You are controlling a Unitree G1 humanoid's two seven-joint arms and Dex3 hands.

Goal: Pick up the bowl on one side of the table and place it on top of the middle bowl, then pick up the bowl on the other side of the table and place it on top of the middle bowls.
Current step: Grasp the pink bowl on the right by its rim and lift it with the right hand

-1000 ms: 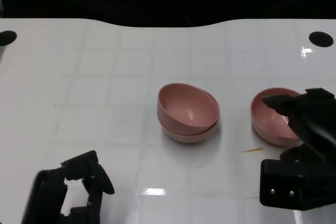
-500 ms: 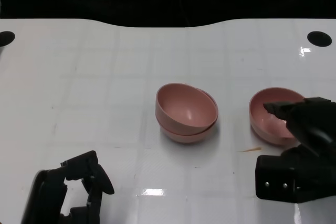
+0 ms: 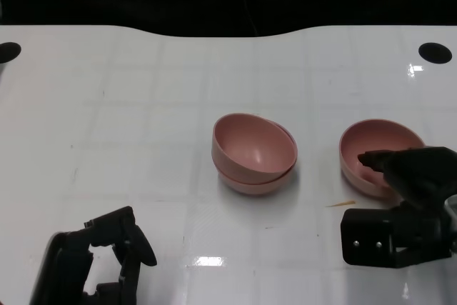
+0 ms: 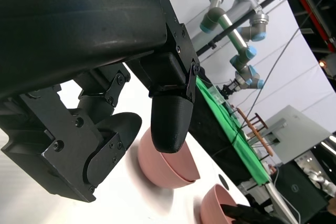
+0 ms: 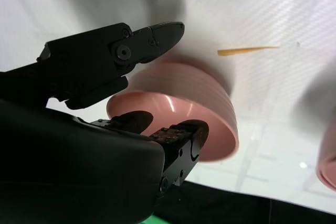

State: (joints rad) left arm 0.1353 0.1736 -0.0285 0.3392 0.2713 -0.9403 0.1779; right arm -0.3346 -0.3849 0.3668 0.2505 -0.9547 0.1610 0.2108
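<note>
Two pink bowls sit nested as a tilted stack [image 3: 253, 153] at the table's middle, seen too in the left wrist view [image 4: 167, 165]. A single pink bowl [image 3: 376, 146] stands on the table to the right. My right hand [image 3: 408, 176] is at its near rim. In the right wrist view this bowl [image 5: 181, 109] lies between the thumb [image 5: 152, 38] outside its wall and fingers [image 5: 181, 137] reaching inside; a firm grip does not show. My left hand [image 3: 103, 258] rests at the near left, fingers closed, holding nothing [image 4: 131, 129].
A thin orange sliver [image 3: 341, 204] lies on the white table [image 3: 143, 105] just in front of the right bowl. Round black holes [image 3: 435, 53] mark the far corners. The far edge curves, with darkness beyond. A green table and robot arms [image 4: 236, 35] stand off in the room.
My right hand has come down and drawn nearer to me, its fingertips sinking over the right bowl's near rim. Bowls and left hand stay put.
</note>
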